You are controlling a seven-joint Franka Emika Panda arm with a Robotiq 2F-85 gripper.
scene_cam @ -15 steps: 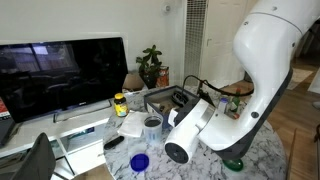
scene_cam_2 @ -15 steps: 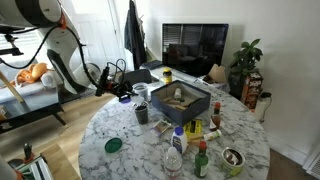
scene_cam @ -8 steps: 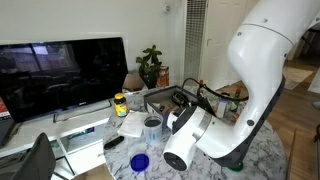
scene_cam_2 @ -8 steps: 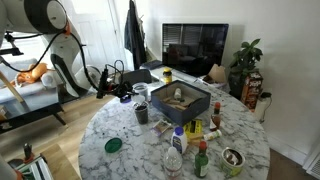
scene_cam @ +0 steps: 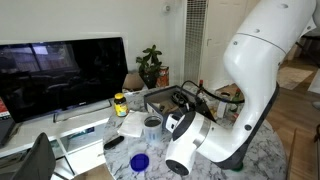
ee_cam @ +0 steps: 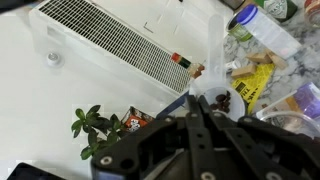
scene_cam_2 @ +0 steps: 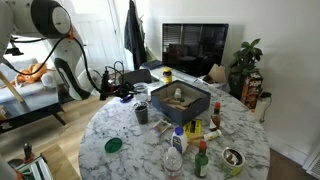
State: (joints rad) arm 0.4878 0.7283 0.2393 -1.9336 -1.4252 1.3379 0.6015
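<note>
Wrist view has the claw (ee_cam: pixel 196 104) coming in from 6 o'clock, its two dark fingers pressed together along a thin seam; no gap shows but a white scoop of dark beans sits at their tips, so it is closed on the scoop. Beyond the tips a yellow packet (ee_cam: pixel 252 84) lies at 2 o'clock, a blue-capped bottle (ee_cam: pixel 262 28) at 1 o'clock, a potted plant (ee_cam: pixel 98 126) at 9 o'clock and a wall vent (ee_cam: pixel 115 40) at 11 o'clock; the dark box cannot be made out with certainty here. In an exterior view the claw hangs low over the 10 o'clock edge of the round marble table (scene_cam_2: pixel 120 135); the dark box (scene_cam_2: pixel 180 102) stands on the table at 3 o'clock from the claw, near it but apart. A white cup (scene_cam_2: pixel 141 92) sits between the two, just beside the claw; a dark cup (scene_cam_2: pixel 141 112) stands at 5 o'clock from it.
</note>
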